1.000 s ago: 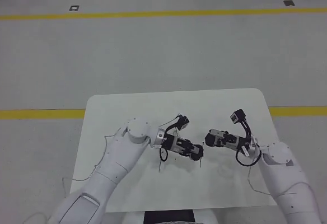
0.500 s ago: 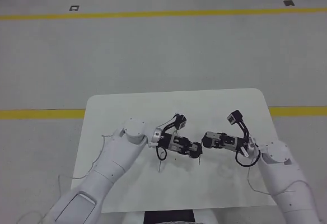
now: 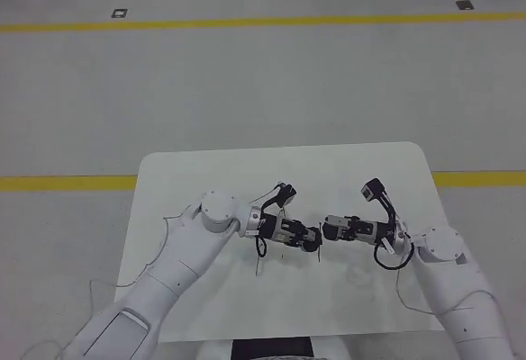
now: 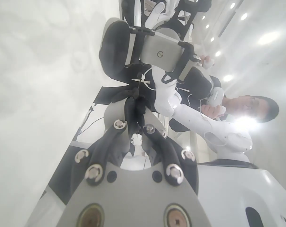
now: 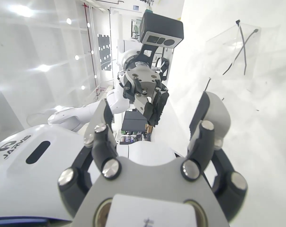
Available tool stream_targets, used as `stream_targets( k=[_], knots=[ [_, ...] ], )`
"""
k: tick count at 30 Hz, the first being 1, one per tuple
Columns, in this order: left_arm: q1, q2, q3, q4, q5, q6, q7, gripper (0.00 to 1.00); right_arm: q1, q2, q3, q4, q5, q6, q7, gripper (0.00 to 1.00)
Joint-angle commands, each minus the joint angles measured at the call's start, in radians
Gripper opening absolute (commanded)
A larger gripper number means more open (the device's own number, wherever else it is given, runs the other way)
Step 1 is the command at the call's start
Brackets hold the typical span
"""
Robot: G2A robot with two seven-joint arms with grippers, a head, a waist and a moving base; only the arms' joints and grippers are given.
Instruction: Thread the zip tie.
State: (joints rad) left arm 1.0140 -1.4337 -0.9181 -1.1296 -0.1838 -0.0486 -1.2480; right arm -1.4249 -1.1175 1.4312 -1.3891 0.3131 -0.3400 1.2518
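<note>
Pinching the zip tie (image 3: 321,254), strip pointing toward the robot, the left gripper (image 3: 317,238) faces the open right gripper (image 3: 328,229).

free: far half of the counter (image 3: 281,171), edge to edge, behind both arms.
free: gap between the wide-spread fingers of the right gripper (image 3: 327,229), facing the left gripper (image 3: 314,238).
obstacle: both forearms, in one line across mid-counter, grippers almost tip to tip.
obstacle: zip tie (image 4: 139,83), a thin strip jutting from the closed left fingers toward the robot.
obstacle: clear tray (image 5: 230,48) with loose ties, flat on the counter near the left arm.
</note>
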Motion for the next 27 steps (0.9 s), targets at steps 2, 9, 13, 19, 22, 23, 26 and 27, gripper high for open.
stream_targets(
  k=[2,9,13,19,22,23,26,27],
  knots=[
    [0.0,0.006,0.005,-0.006,-0.004,0.002,-0.002,0.0,0.004,-0.001,-0.002,0.008,-0.002,0.0,0.0,0.31],
    [-0.002,0.019,0.014,-0.01,-0.032,0.0,-0.018,0.0,0.015,-0.003,-0.015,0.019,-0.02,0.0,0.001,0.26],
    [-0.004,0.025,0.024,-0.009,-0.038,0.003,-0.015,0.0,0.02,-0.005,-0.023,0.022,-0.026,0.0,0.002,0.23],
    [-0.01,0.032,0.043,-0.01,-0.044,0.014,-0.008,0.0,0.021,-0.005,-0.025,0.018,-0.028,0.0,0.009,0.22],
    [-0.013,0.035,0.052,-0.011,-0.048,0.017,-0.006,0.0,0.021,-0.006,-0.027,0.016,-0.031,0.0,0.011,0.22],
    [-0.015,0.036,0.056,-0.011,-0.049,0.019,-0.005,0.0,0.021,-0.006,-0.028,0.015,-0.032,0.0,0.012,0.22],
    [-0.019,0.039,0.067,-0.012,-0.053,0.023,-0.004,0.0,0.021,-0.007,-0.03,0.016,-0.037,0.0,0.013,0.21],
    [-0.02,0.04,0.07,-0.012,-0.054,0.024,-0.003,0.0,0.022,-0.007,-0.031,0.016,-0.038,0.0,0.014,0.2]
  ],
)
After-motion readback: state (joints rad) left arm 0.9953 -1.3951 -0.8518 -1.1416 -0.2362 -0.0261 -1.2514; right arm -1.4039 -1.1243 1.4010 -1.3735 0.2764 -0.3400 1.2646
